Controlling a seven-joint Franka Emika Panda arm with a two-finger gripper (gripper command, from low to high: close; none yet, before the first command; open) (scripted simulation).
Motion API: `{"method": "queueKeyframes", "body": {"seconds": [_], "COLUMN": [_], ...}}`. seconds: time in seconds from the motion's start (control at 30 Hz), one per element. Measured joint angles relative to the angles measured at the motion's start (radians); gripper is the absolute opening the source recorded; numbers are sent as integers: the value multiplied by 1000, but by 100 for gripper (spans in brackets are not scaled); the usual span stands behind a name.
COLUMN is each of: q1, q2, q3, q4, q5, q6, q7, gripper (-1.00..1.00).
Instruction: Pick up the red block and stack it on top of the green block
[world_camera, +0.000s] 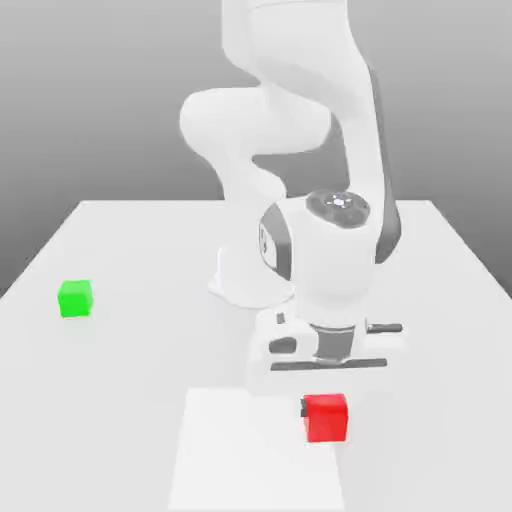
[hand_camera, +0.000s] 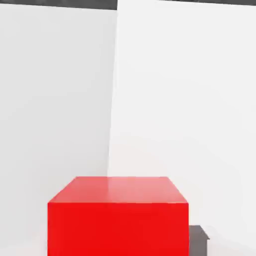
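Observation:
The red block (world_camera: 327, 420) rests on the white table near its front edge, right under my hand. My gripper (world_camera: 325, 408) is lowered over it and shut on it, and a dark finger (world_camera: 303, 407) presses against the side toward the exterior view's left. In the hand view the red block (hand_camera: 118, 220) looms close, with a grey fingertip (hand_camera: 199, 240) against one side. The green block (world_camera: 75, 298) sits alone far off toward the exterior view's left, well apart from the gripper.
The arm's white base (world_camera: 245, 280) stands on the table (world_camera: 130, 400) behind the red block. A brighter white rectangular patch (world_camera: 250, 455) marks the tabletop at the front, beside the red block.

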Motion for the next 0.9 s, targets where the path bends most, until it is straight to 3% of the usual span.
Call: {"method": "queueKeyframes", "body": {"seconds": [0.23,0.9], "q1": [-58,-879], "q2": [-213,-451], "q3": [37,-447], "q4": [-34,-145], "q5": [111,-84], "q6": [-178,-292], "q7": [-70,567], "gripper": [-100,-100]}}
